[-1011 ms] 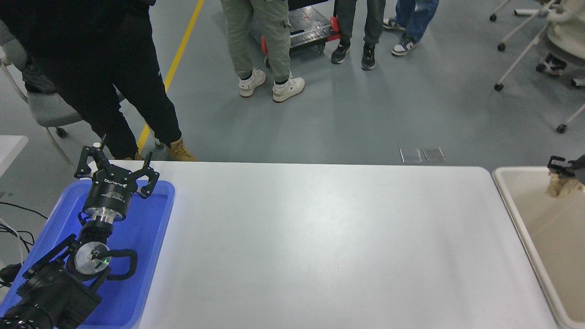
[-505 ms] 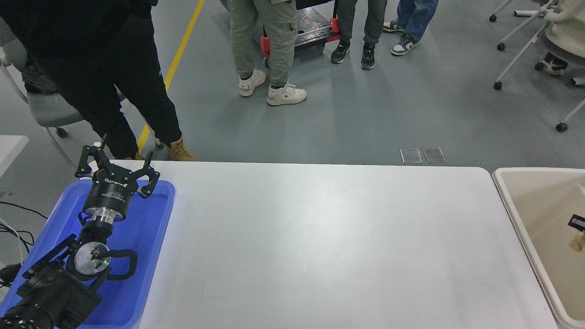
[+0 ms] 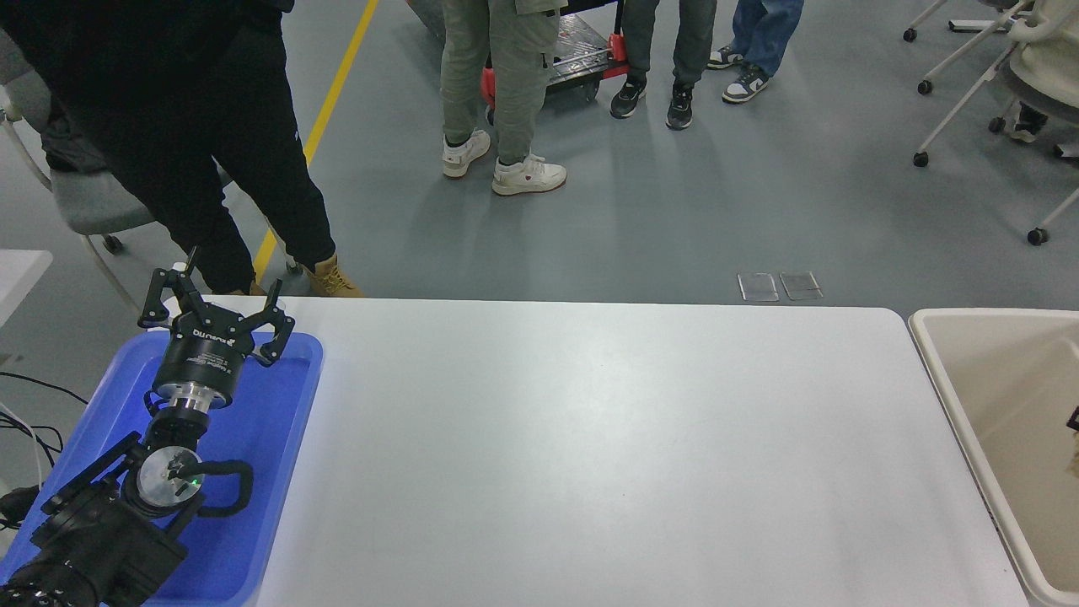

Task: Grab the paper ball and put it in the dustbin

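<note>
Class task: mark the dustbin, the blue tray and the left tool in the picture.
dustbin (image 3: 936, 362): head view, left rim.
blue tray (image 3: 270, 438): head view, bare floor.
left tool (image 3: 215, 310): head view, midway between its fingertips.

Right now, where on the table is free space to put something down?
The white table is bare between the blue tray at left and the dustbin at right. The tray is crowded: the parked left gripper hangs over it.

Place: robotics lab or workshop hall
Floor: grey (image 3: 674, 219), yellow line (image 3: 324, 118) at upper left
Top edge: wheeled cart (image 3: 582, 51), rolling chairs (image 3: 969, 93), standing people (image 3: 497, 84)
</note>
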`<state>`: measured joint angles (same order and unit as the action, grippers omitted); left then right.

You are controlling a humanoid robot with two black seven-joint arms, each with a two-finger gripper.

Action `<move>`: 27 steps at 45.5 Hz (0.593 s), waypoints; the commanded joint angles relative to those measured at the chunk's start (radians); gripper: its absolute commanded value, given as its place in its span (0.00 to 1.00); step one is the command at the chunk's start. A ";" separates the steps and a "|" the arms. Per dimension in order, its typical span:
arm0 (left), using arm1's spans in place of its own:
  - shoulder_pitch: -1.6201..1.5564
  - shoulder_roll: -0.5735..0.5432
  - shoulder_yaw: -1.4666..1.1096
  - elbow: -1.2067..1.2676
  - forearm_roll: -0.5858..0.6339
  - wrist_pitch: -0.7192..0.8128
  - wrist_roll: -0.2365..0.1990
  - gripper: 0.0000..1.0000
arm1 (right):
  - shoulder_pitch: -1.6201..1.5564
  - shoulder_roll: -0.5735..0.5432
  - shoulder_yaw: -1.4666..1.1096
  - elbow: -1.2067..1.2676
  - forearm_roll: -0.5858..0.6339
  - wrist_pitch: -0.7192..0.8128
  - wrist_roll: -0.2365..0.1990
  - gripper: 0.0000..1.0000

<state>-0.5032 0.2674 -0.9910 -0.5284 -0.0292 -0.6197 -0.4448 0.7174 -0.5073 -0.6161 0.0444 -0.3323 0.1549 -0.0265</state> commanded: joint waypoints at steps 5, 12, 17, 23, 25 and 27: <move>0.000 0.000 0.000 0.001 0.000 0.000 0.000 1.00 | 0.145 0.046 0.206 0.014 0.006 -0.003 0.008 1.00; 0.000 0.001 0.000 0.001 0.000 0.000 0.000 1.00 | 0.247 0.062 0.533 0.052 0.006 0.002 0.010 1.00; 0.000 0.001 0.000 -0.001 0.000 0.000 0.000 1.00 | 0.303 0.075 0.691 0.147 0.006 -0.001 0.013 1.00; 0.000 0.000 0.000 0.001 0.000 0.000 0.000 1.00 | 0.318 0.073 0.785 0.209 0.006 -0.001 0.033 1.00; 0.000 0.000 0.000 0.001 0.000 0.000 0.000 1.00 | 0.317 0.072 0.808 0.219 0.006 -0.003 0.042 1.00; 0.000 0.000 0.000 0.001 0.000 0.000 0.000 1.00 | 0.312 0.073 0.828 0.223 0.006 -0.003 0.049 1.00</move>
<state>-0.5032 0.2673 -0.9909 -0.5282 -0.0293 -0.6197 -0.4449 0.9828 -0.4428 -0.0023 0.1837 -0.3270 0.1538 -0.0069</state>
